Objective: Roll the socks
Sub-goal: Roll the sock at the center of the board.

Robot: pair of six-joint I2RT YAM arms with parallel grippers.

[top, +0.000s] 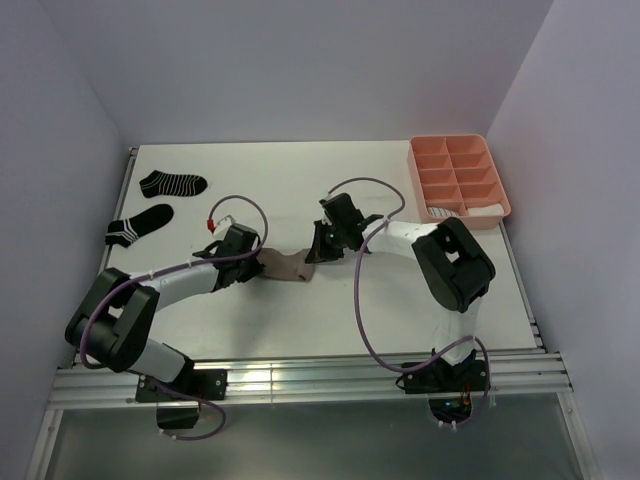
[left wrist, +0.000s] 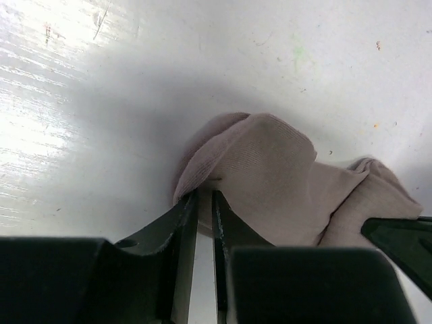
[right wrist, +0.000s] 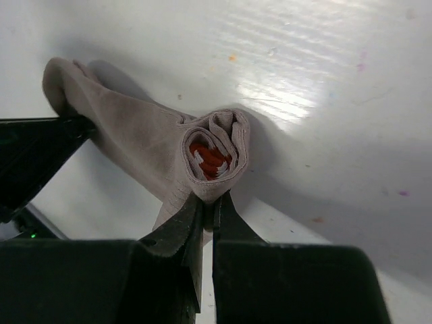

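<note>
Taupe sock [top: 285,265]: lies on the table [top: 300,170], left of the tray [top: 450,141] and nearer the arm bases than it, strung between both grippers. Sits half rolled. On the end toward the tray, wound into a tight coil, with the red-and-white cuff [right wrist: 210,158] showing at the coil's core. On the end away from the tray, loose and rumpled, toe humped up off the table.

Right gripper [right wrist: 209,199]: comes at the sock from the tray side. Clamps the coil's lower edge, fingers pressed together on the fabric with no gap showing at the tips.

Left gripper [left wrist: 204,196]: reaches in from the side away from the tray. Nips the edge of the toe end, fingers nearly together, only a thin slit between them further back, fabric bunched just past the tips.

Black socks, two, white-striped: lie flat far to the left of the tray, by the table's left edge, well apart from the taupe sock. One [top: 173,183] level with the tray's middle, the other [top: 140,225] level with its near rim, close together but not touching.

Tray: pink, split into small compartments, set at the table's far right corner. Holds, in its nearest row, a white sock [top: 480,208] on the right and a striped sock [top: 440,211] on the left.
</note>
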